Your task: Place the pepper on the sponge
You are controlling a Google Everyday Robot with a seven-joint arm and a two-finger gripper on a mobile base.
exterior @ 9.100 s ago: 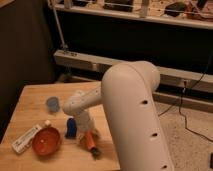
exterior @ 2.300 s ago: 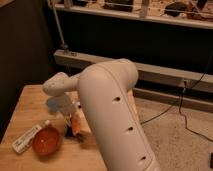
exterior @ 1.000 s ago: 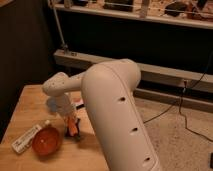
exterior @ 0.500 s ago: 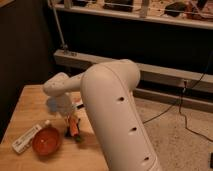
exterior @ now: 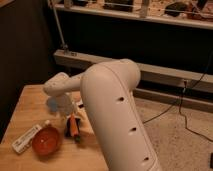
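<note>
The slim orange pepper [exterior: 74, 127] with a dark stem end lies at the middle of the wooden table [exterior: 30, 107]. It rests over the deep-blue sponge [exterior: 67, 125], of which dark parts show on both sides of the pepper. My gripper [exterior: 69, 113] hangs just above the pepper's far end, at the tip of the white arm [exterior: 112, 95]. The arm's bulk hides the table's right part.
A round orange-red bowl [exterior: 46, 141] sits left of the pepper, near the front edge. A white tube [exterior: 27, 138] lies beside the bowl. A pale blue cup [exterior: 52, 104] stands behind them. Dark shelving fills the background, and speckled floor lies to the right.
The pepper's stem end has swung slightly to the left over the sponge. The arm has moved up and sideways.
</note>
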